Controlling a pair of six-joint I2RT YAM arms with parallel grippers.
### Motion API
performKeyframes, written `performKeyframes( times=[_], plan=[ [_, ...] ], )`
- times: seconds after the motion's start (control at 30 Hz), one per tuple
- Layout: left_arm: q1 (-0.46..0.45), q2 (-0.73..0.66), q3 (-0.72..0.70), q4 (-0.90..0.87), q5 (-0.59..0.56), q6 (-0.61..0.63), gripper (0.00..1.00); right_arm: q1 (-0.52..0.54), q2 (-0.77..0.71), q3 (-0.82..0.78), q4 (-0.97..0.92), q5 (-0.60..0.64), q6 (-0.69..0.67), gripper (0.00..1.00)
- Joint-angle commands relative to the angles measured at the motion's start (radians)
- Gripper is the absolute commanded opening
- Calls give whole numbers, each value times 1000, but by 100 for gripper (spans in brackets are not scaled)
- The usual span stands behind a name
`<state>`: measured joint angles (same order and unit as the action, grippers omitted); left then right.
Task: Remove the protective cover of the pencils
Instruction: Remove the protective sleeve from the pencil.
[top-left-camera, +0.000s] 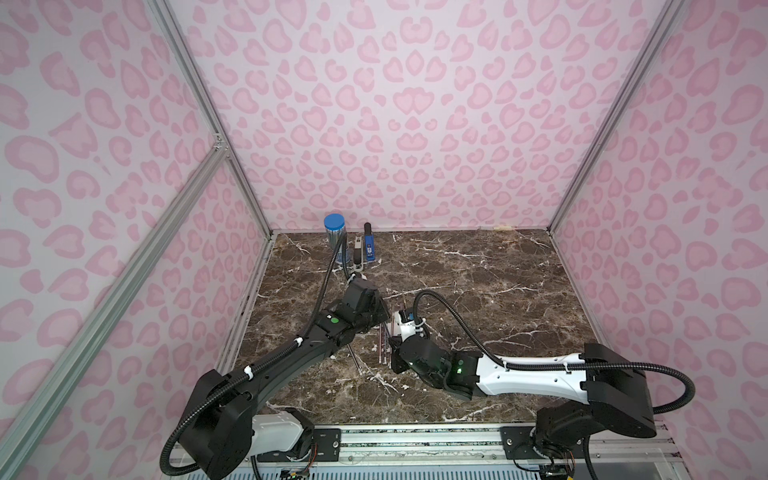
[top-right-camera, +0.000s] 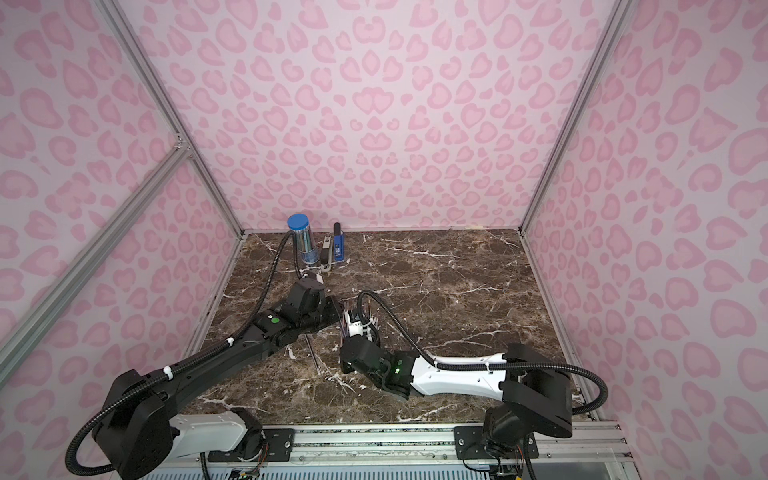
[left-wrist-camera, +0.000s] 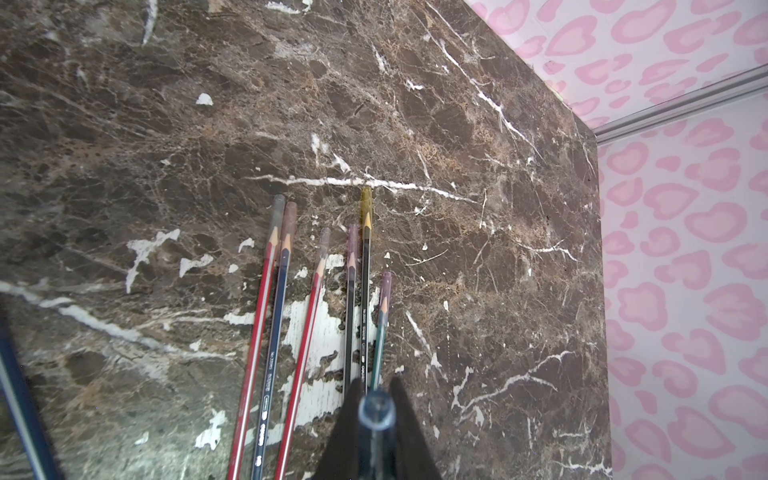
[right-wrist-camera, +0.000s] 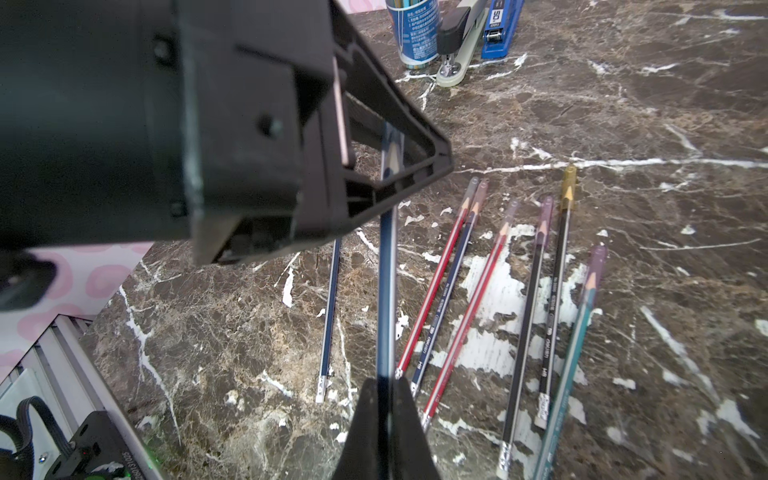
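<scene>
Right wrist view, noted first: held pencil (right-wrist-camera: 386, 291) is a slim navy stick with a pale stripe down its length, raised off the marble tabletop (right-wrist-camera: 623, 124). Its long axis runs from my right gripper (right-wrist-camera: 384, 386) toward my left gripper (left-wrist-camera: 376, 386), sharpened end leading. Right fingers clenched on the shaft; blunt end hidden behind them. Left fingers clenched on the clear cover (left-wrist-camera: 376, 409) over the point, a glassy little tube seen end-on in the left wrist view, round-rimmed. Six more pencils (right-wrist-camera: 531, 299) lie flat on the stone between my two arms, a little left of the table's middle. They fan slightly, close to parallel, points toward the far wall, blunt ends toward my bases. Colours: two red with a light stripe, one navy, two black, one teal. Shafts thin, straight, glossy, small pale print along them; bare wood cones at the sharpened ends. Each wears a translucent cover, smoky grey or mauve, one amber-gold. Some blunt ends show silvery ferrules with white erasers. A lone pencil (right-wrist-camera: 330, 316), navy with a white end, lies apart on the left gripper's side, same heading, its far end hidden under that gripper. Tabletop: dark brown marble pattern, white veins, worn white patches under the fan.
</scene>
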<state>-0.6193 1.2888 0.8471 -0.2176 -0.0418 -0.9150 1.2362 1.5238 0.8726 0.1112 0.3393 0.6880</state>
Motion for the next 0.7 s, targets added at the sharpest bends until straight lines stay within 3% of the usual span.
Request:
performKeyframes(
  times=[0.0,0.67],
  plan=[
    [1,-14,5,1,-56,-1,8,6,0,-5,5,-4,-9,0],
    [62,-25,27,-36,-115,23,7,62,41,12,27,-31,7,0]
  ],
)
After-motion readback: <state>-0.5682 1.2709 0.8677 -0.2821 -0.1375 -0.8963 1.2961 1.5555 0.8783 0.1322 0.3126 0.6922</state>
